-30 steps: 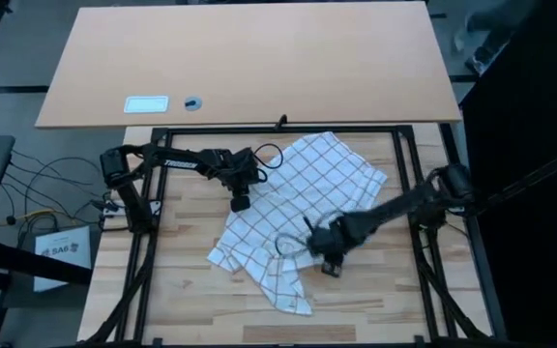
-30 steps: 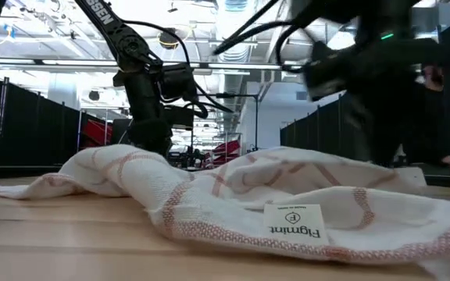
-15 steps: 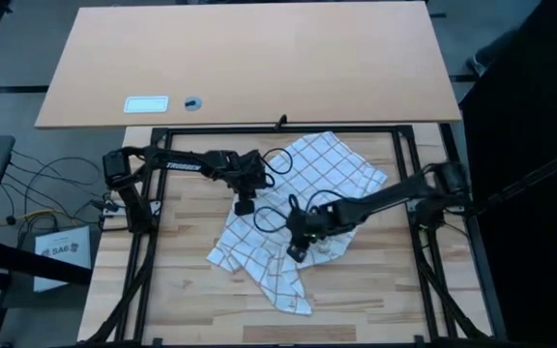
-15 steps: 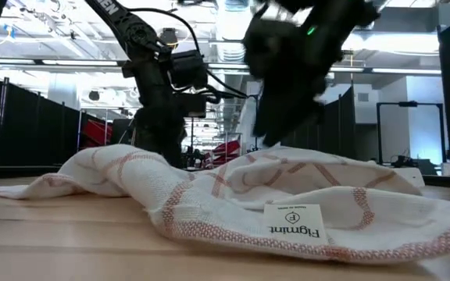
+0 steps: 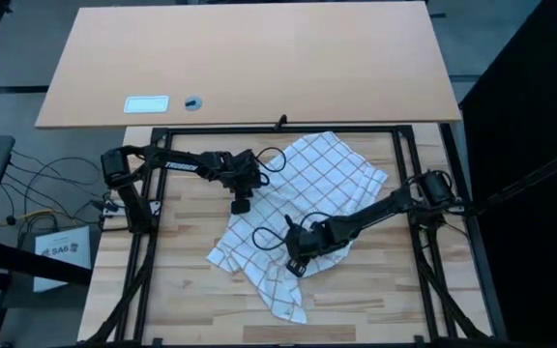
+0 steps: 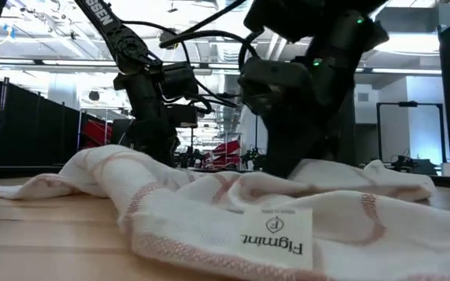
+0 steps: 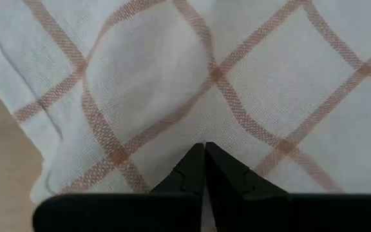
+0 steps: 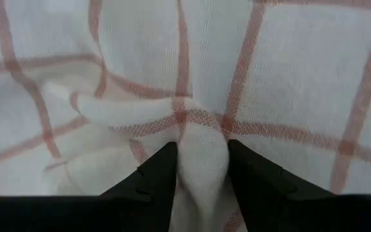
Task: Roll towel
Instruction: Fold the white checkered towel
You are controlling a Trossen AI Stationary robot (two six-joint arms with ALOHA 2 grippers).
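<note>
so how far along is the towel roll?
Done: nothing rolled yet; the towel lies rumpled and mostly spread on the table. In hand: nothing yet; the right gripper is part open around a fold of cloth near the towel's middle, while the left gripper sits shut, tips on the cloth near its left edge. Left: flattening it and the whole roll.

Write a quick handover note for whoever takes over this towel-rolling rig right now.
Right gripper: part open around a fold of the white soft cloth towel with reddish-brown check lines, near its middle.
Left gripper: shut, holding nothing, tips at the towel's left edge.
Towel: crumpled and spread across the wooden table, label at its near edge.
Done: nothing yet.
Left: no roll formed yet; all of the rolling.
</note>
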